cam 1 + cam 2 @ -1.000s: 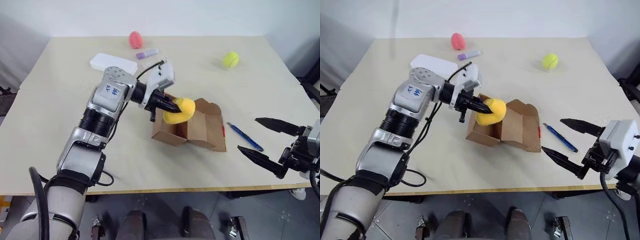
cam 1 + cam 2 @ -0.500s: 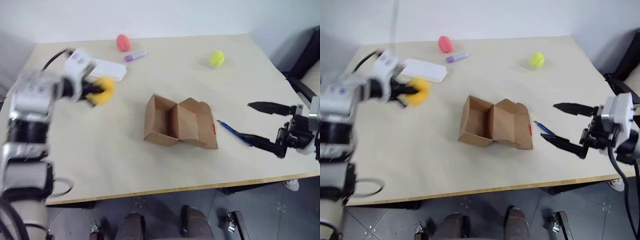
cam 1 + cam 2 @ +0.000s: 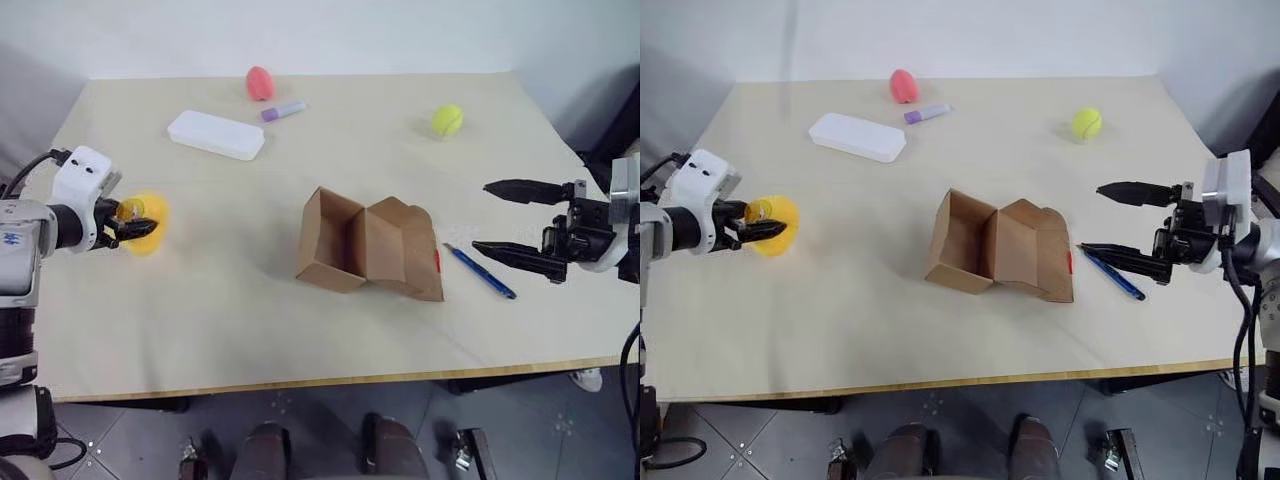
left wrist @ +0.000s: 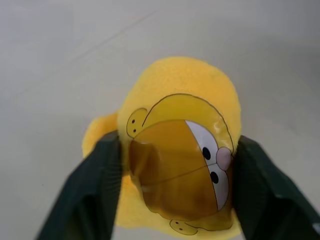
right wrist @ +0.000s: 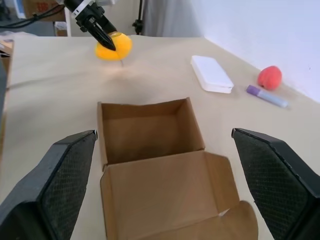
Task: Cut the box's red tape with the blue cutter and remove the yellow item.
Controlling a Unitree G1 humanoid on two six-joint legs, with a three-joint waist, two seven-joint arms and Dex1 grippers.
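The brown box (image 3: 365, 245) lies open at the table's middle, with red tape (image 3: 437, 262) on its right edge. Just right of it lies the blue cutter (image 3: 482, 272). The yellow item (image 3: 148, 215) is low over the table's left side. My left gripper (image 3: 140, 226) has its fingers (image 4: 100, 185) spread on either side of the item, against its flanks. Right of the box, my right gripper (image 3: 481, 216) hangs open and empty over the cutter. From the right wrist, the open box (image 5: 150, 145) is empty inside.
A flat white case (image 3: 216, 134) lies at the back left. Behind it are a pink egg shape (image 3: 259, 82) and a purple marker (image 3: 283, 110). A yellow-green ball (image 3: 447, 120) sits at the back right. The table's front edge (image 3: 330, 380) runs well in front of the box.
My left arm lifted the yellow item out of the box and swung it far left, above the table, where its fingers spread. The right gripper moved a little forward.
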